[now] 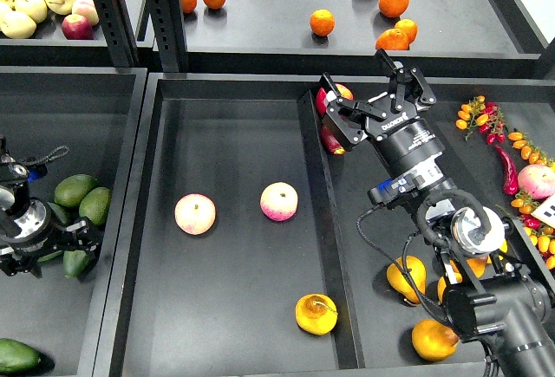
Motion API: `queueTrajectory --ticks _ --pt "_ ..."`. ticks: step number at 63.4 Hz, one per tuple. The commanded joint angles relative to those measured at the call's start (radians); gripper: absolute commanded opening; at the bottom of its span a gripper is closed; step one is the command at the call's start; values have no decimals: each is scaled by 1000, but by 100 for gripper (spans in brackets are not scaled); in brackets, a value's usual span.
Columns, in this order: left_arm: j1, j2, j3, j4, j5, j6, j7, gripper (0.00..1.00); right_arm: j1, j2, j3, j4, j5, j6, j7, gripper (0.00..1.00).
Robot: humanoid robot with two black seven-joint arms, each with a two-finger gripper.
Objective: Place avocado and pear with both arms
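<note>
My left gripper (65, 249) is at the left edge over the left tray, and is open above the dark green avocado (76, 263), which lies under its fingers. Paler green avocados (85, 199) lie just behind it. A golden pear (316, 314) with a brown stem lies at the front right of the middle tray (234, 134). Several more pears (406, 278) lie in the right tray under my right arm. My right gripper (371, 93) is open and empty, high over the back of the right tray.
Two pink-yellow apples (196, 213) lie in the middle tray. Dark red fruits (333, 139) sit below my right gripper. Oranges (323, 22) and apples (76, 26) lie on the back shelf. Another green avocado (17, 355) lies front left. Chillies and small tomatoes (507, 165) are at the right.
</note>
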Motion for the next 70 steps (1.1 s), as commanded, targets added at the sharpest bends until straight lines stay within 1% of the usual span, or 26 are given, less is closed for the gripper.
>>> queueTrajectory --ticks 1,10,12,17,30,39,42,46,50,52,55,57,60,61,65,70 --pt "0 40 -50 -5 -56 0 0 98 -32 0 -16 1 0 3 -2 100" --pt "2 72 -80 -5 -209 0 0 98 -55 0 -41 3 0 6 -2 100" --pt "2 83 -86 -5 -288 0 0 98 -58 0 -47 4 0 6 -2 100" --pt "3 93 -109 -5 -341 0 0 98 -60 0 -49 4 0 8 -2 100" --pt "31 150 -221 -39 -472 0 0 98 -83 0 -52 4 0 17 -5 100" --pt "85 171 -336 -62 -582 0 0 98 -132 0 -69 4 0 92 -34 100" --pt "123 182 -408 -77 -624 0 0 98 -150 0 -82 1 -2 146 -46 100" --pt "177 190 -500 -89 -665 0 0 98 -166 0 -92 1 -3 186 -54 100" --pt "252 187 -620 -94 -688 0 0 98 -178 0 -99 3 0 197 -63 100" --pt "275 184 -657 -95 -690 0 0 98 -179 -5 -104 3 2 197 -66 100" --pt "342 179 -770 -111 -691 0 0 98 -183 -49 -130 6 3 198 -76 100" --pt "364 178 -804 -115 -691 0 0 98 -184 -64 -139 6 3 201 -77 100" --pt "425 170 -891 -128 -693 0 0 98 -186 -106 -165 9 3 207 -82 100" --pt "484 150 -980 -143 -694 0 0 99 -190 -150 -197 18 3 210 -86 100" --pt "539 141 -1056 -157 -703 0 0 99 -192 -186 -222 26 3 210 -89 100" --pt "640 118 -1172 -183 -751 0 0 99 -190 -248 -257 30 3 210 -109 100"
